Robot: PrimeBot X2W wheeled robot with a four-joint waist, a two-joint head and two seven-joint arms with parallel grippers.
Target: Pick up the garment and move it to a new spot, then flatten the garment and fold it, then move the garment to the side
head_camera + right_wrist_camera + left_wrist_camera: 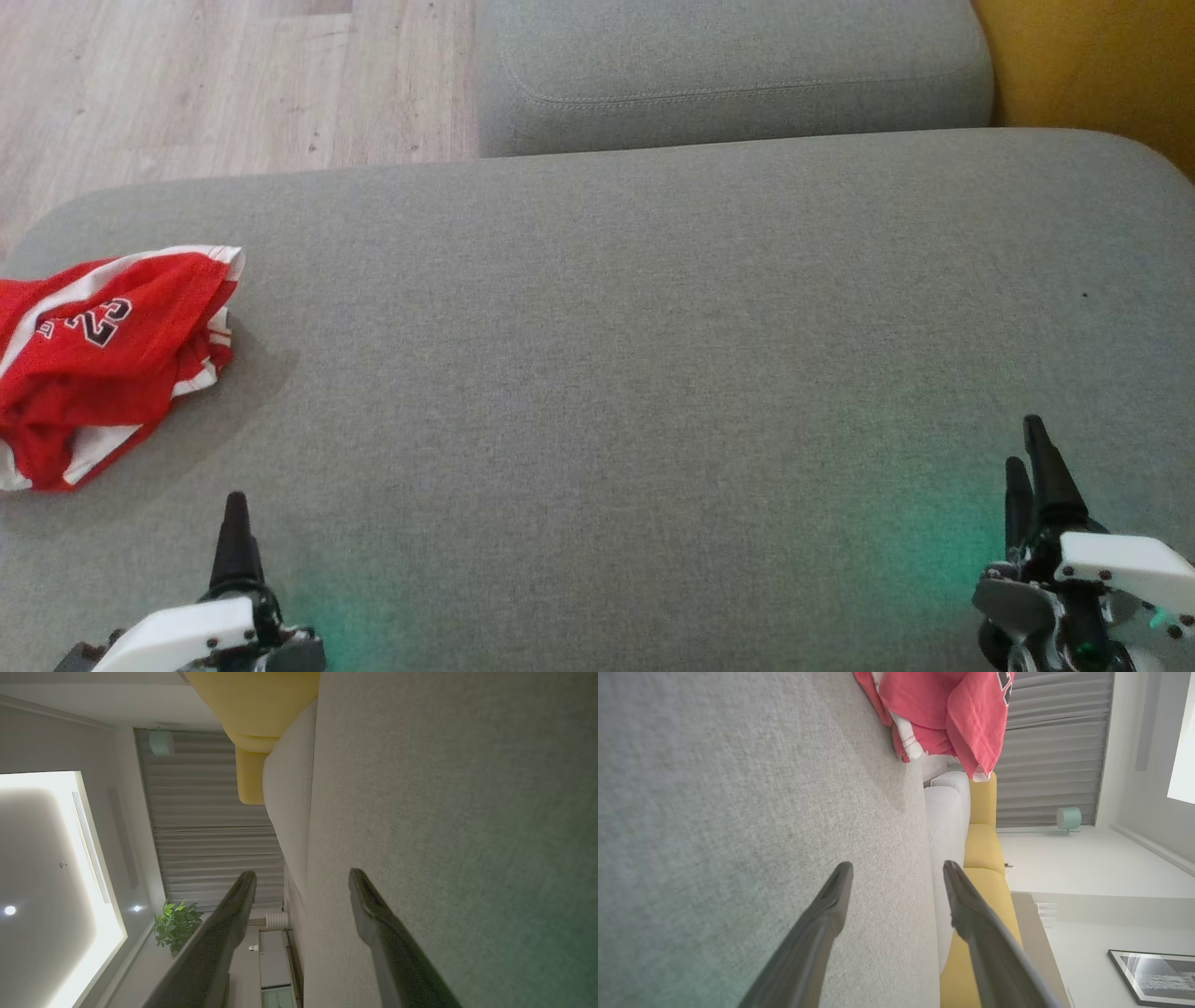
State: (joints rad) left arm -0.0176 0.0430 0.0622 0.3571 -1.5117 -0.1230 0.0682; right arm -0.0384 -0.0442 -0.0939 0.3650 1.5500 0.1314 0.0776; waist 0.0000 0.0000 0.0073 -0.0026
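Note:
The garment (103, 355), a red mesh jersey with white trim and a black-and-white number print, lies crumpled at the far left of the wide grey cushion (653, 327). In the left wrist view the garment (943, 714) lies well ahead of the fingers. My left gripper (235, 523) hovers low at the cushion's near edge, just to the right of the garment and nearer than it. Its jaws stand apart and hold nothing (896, 868). My right gripper (1023, 446) is far off at the lower right, open and empty (302, 873).
A second grey cushion (728, 75) adjoins the far edge. Yellow upholstery (1102, 65) sits at the top right. Wooden floor (187, 84) lies beyond the far left corner. The broad grey surface stretches between the two grippers.

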